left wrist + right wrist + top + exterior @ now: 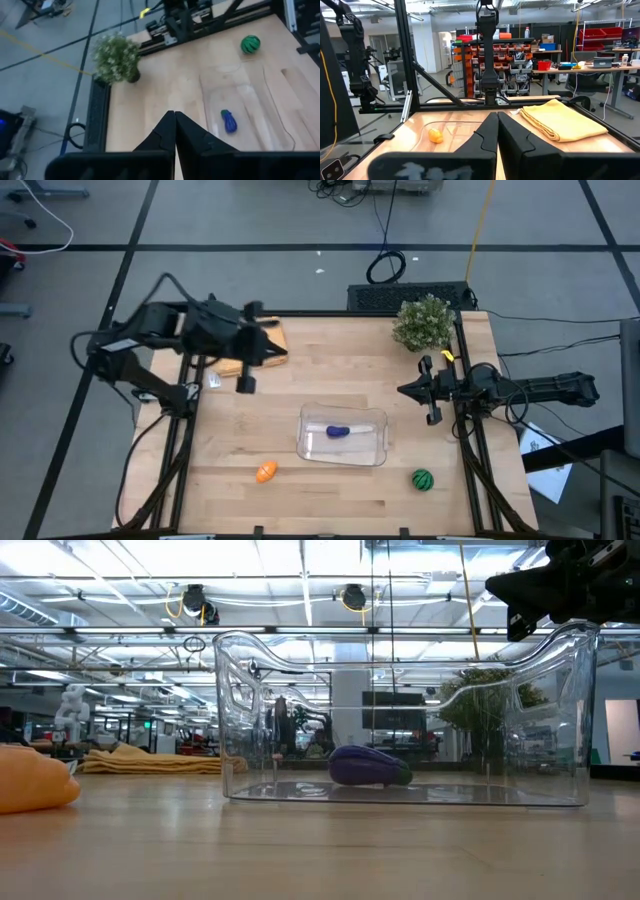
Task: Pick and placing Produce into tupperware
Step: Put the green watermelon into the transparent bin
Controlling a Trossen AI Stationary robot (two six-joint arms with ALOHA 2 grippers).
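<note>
Purple piece already lies in the tupperware, so either raised gripper, left or right, fingers clenched, should spread wide before descending squarely over orange or green on the bench.

Left claw closed, raised, empty; right claw closed, raised at right edge.

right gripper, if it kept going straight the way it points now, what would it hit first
Probably nothing soon. The right gripper, shut, points across the table above the clear container; the folded yellow cloth lies off to one side. Depth is unclear, though.
</note>
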